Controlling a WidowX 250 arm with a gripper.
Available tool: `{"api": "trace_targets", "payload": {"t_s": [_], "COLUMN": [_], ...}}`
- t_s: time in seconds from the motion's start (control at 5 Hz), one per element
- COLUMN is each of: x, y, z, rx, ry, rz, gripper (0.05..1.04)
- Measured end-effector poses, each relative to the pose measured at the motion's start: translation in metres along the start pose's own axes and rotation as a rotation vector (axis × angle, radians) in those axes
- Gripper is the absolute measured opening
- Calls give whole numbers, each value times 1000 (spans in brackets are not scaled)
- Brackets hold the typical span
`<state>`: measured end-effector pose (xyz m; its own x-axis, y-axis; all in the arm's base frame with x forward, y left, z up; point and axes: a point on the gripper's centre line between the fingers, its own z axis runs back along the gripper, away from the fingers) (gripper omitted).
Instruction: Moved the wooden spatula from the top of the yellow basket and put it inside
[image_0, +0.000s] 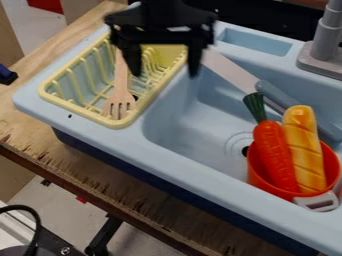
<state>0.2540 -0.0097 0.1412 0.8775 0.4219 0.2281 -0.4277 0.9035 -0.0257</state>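
My gripper (165, 68) hangs at the top of the view over the right side of the yellow basket, its two fingers spread wide with nothing between them. Inside the yellow basket (56, 102), a wooden spatula (121, 90) with a slotted, fork-like end lies lengthwise, that end near the basket's front edge. The spatula's upper part runs up beside the left finger, and its far end is hidden behind the gripper.
Right of the basket is the blue sink basin (184, 130). A knife (234, 71) leans across its far side. A red pot (257, 172) holds a toy carrot (273, 150) and a bread loaf (304, 150). A grey faucet (326, 45) stands at the upper right.
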Motion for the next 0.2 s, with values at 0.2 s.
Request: {"api": "trace_targets", "payload": {"t_s": [0.2], "x": [-30], "y": [-29], "z": [0], "rx": [-2], "ry": [4], "rz": [-24], "gripper": [997]}}
